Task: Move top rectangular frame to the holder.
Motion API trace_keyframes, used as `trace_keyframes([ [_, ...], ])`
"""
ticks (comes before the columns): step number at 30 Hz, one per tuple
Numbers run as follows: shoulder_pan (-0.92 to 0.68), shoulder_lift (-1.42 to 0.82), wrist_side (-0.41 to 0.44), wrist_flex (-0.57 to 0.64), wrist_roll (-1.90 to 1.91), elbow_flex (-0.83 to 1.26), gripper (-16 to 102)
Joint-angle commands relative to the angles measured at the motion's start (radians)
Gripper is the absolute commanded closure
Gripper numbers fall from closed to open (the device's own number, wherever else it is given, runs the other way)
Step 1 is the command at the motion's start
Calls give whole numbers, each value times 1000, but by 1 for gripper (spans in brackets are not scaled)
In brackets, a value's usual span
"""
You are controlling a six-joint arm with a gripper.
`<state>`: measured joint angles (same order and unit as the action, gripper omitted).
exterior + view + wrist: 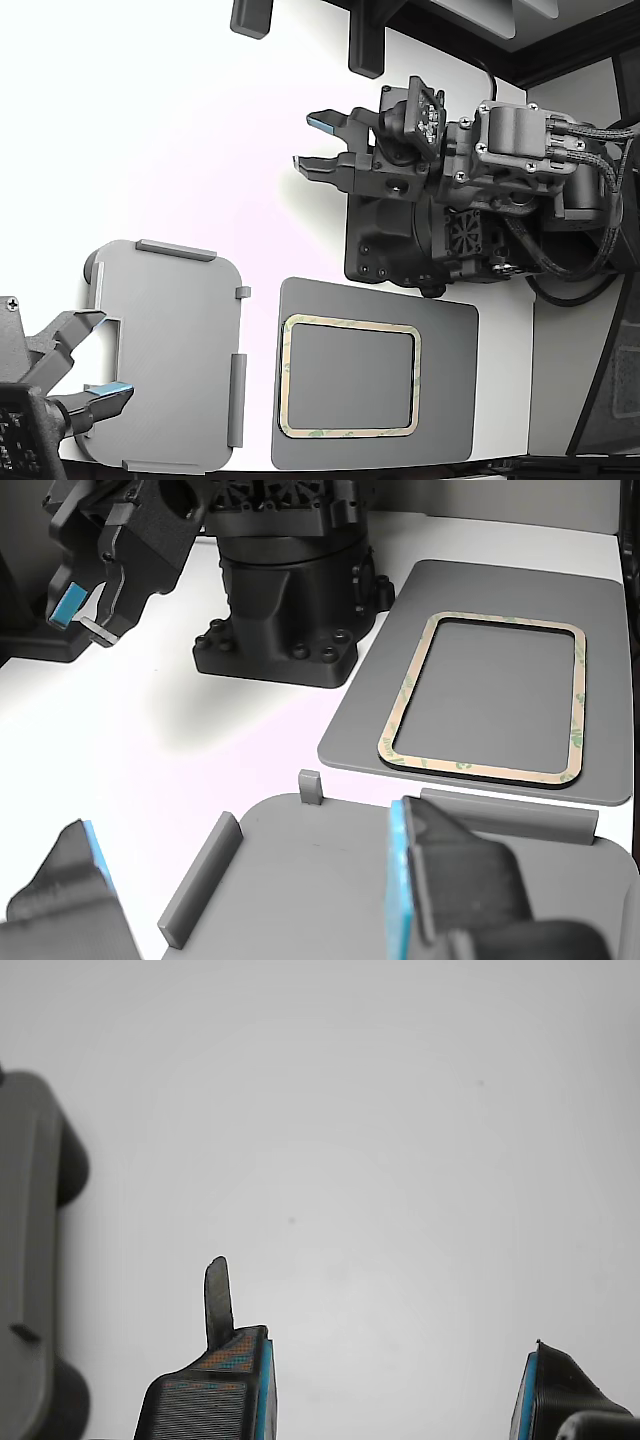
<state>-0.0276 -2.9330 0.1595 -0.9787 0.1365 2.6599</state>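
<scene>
the top rectangular frame lies flat on the dark grey mat, just beside the holder on the white counter. the end effector hangs over bare counter, well apart from the frame, jaws spread and empty. looks like the reach step hasn't really started. next move probably needs a swing over the frame and a careful pinch on one thin edge. a second arm's end effector hovers over the holder.
</scene>
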Motion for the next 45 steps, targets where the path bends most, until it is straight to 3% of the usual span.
trace_keyframes([
  [1,17,-21,0,8,-2,-21,-14],
  [20,17,-21,0,8,-2,-21,-14],
  [22,32,-21,31,6,25,-23,-14],
  [25,100,-21,-83,12,-23,-21,-14],
  [26,94,-21,-51,11,-5,-21,-14],
  [34,52,-23,-29,12,-12,-101,-14],
  [39,48,2,-74,-3,-32,-190,10],
  [40,46,20,-94,-12,-55,-212,6],
  [42,25,80,-129,-44,-129,-262,-14],
  [45,-46,224,-121,-137,-225,-370,-14],
])
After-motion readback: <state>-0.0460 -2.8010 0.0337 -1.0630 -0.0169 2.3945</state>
